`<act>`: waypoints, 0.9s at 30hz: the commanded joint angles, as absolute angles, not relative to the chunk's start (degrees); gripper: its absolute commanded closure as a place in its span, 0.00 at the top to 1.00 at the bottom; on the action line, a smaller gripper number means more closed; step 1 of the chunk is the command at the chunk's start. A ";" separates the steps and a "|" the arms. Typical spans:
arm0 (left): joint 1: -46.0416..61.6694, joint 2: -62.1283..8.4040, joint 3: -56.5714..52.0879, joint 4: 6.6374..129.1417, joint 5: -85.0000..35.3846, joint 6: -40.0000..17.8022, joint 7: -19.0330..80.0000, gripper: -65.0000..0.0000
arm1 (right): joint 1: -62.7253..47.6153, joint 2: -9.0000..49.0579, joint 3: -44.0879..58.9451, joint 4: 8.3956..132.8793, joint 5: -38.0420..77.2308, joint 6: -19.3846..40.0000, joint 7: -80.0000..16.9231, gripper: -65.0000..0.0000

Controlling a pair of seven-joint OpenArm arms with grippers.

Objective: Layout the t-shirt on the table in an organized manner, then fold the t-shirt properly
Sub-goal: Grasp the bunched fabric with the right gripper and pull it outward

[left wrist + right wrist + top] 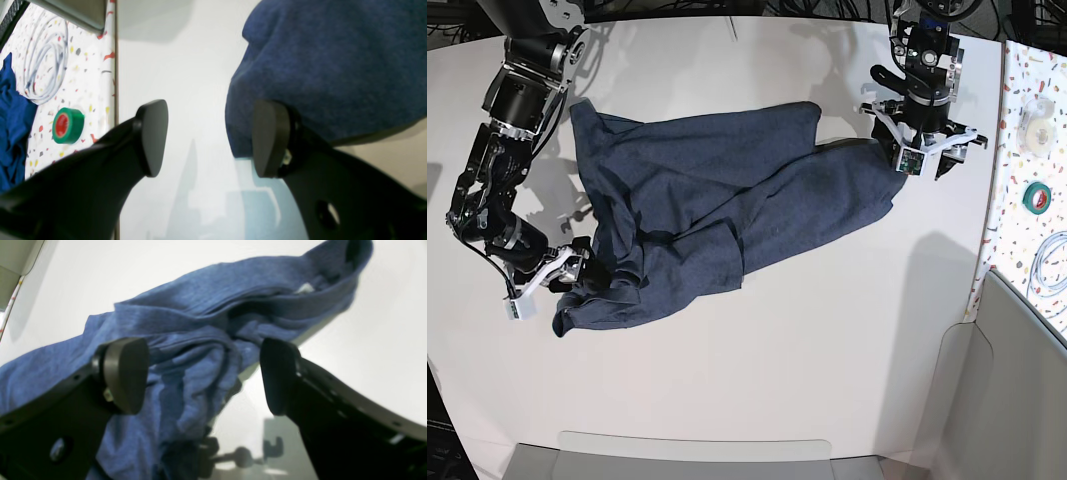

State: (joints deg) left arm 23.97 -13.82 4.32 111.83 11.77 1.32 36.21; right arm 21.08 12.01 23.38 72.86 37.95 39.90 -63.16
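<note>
Broadly, a white counter [757, 400] filling most of the base view, with a speckled confetti-patterned strip [1047, 140] along its right edge. Spread across the upper middle of the counter, the t-shirt [727, 220], dark heathered navy, plain side showing, no lettering visible. Long axis running on a slant from lower left to upper right in the base view: bunched and creased at the lower-left end, smoother and rounded at the upper-right end. Rumpled rather than flat, with one layer folded over another through the middle and a broad flap reaching toward the top left. Impossible to tell which end is collar and which is hem.

At the lower-left end, the right gripper [203, 376], well above the wrinkled cloth; jaws standing wide apart in the right wrist view, folds of blue fabric lying between and behind them, neither pad visibly pressed on the cloth. At the upper-right end, the left gripper [208, 138], only part open, bare white counter showing in the gap; right-hand pad [268, 138] just at the edge of the shirt's rounded end, contact not certain, nothing gripped.

On the speckled strip in the left wrist view, a bright blue cloth [11, 126] at the left edge, a coil of white cable [45, 63] beside it, and a roll of green tape [66, 125] below the coil, well apart from the t-shirt.
</note>
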 commanded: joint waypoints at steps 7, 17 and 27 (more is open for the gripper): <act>23.69 -14.20 3.91 112.66 12.18 1.89 35.30 0.59 | 24.04 12.88 23.34 69.32 39.25 40.00 -59.38 0.78; 23.69 -14.20 3.91 112.66 12.26 1.89 35.30 0.59 | 25.98 11.21 18.77 65.71 39.16 40.00 -58.15 0.78; 23.69 -14.20 3.91 112.66 12.26 1.89 35.30 0.59 | 25.54 9.19 17.80 66.15 39.16 40.00 -58.15 0.39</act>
